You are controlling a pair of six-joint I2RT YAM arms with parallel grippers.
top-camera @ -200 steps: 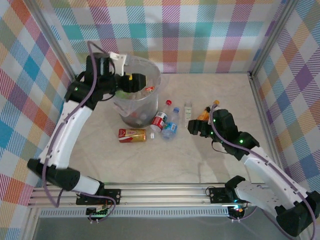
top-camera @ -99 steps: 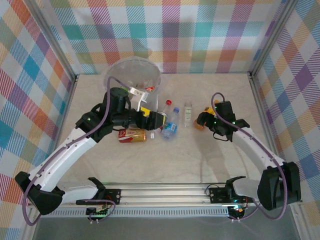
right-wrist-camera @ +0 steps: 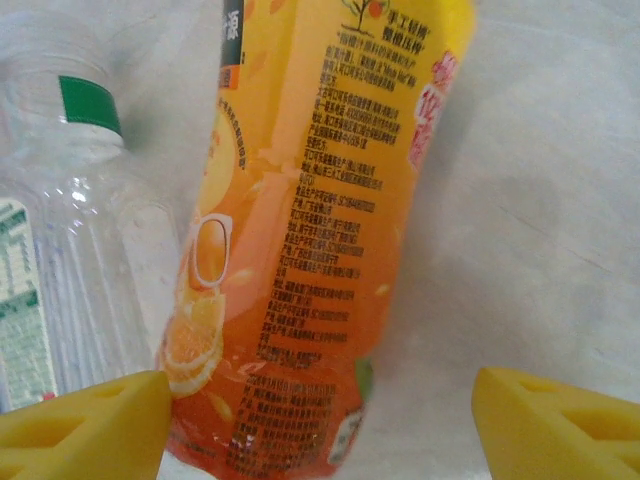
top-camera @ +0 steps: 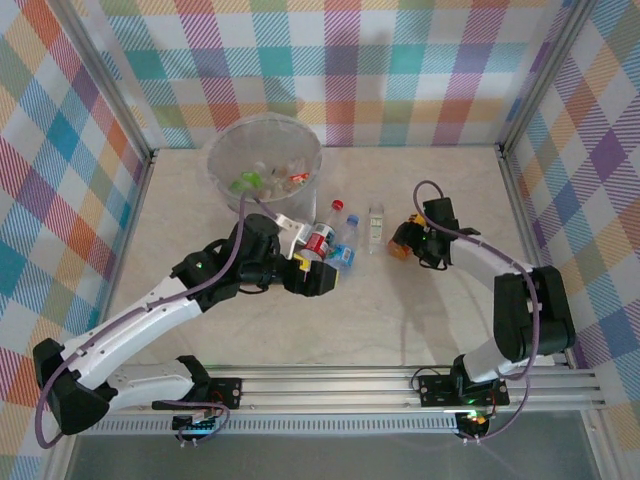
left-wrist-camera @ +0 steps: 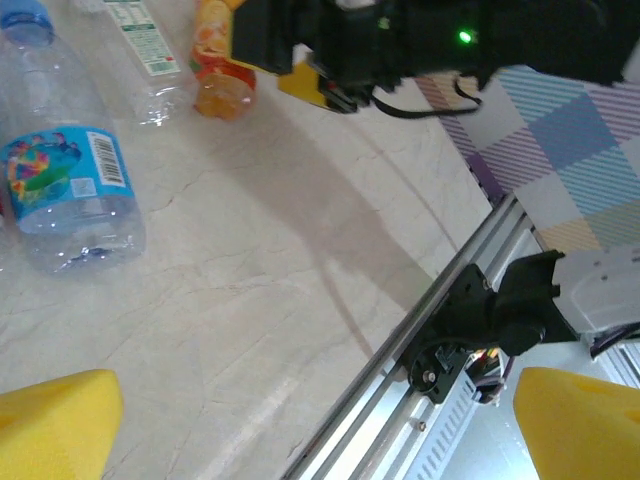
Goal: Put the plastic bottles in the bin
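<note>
**Orange bottle lies between our right gripper's spread fingers; left gripper open and empty**

In the right wrist view we see the orange bottle (right-wrist-camera: 320, 230) lying on the table (top-camera: 400, 320), its lower end reaching in between the two yellow pads of our right gripper (right-wrist-camera: 320, 425). The jaws stand apart on either side of it. The pad at the left of that picture sits right against the bottle's edge, while bare table shows between the bottle and the other pad, so the bottle is straddled, not clamped. Just beside it lies a clear bottle (right-wrist-camera: 70, 230) with a green band. From above, the right gripper (top-camera: 415, 240) is at the orange bottle, right of centre on the table and well apart from the bin (top-camera: 215, 150).

Our left gripper (top-camera: 318, 277) hangs over the middle of the table with its jaws spread wide and nothing between them. The blue-label bottle (left-wrist-camera: 65, 190) lies on its side just beyond the pads (left-wrist-camera: 55, 425). From above, the red-label bottle (top-camera: 320, 238) lies beside the blue one, between that gripper and the bin.

The bin stands at the far left of the table, and several bottles (top-camera: 270, 175) lie inside it.
</note>
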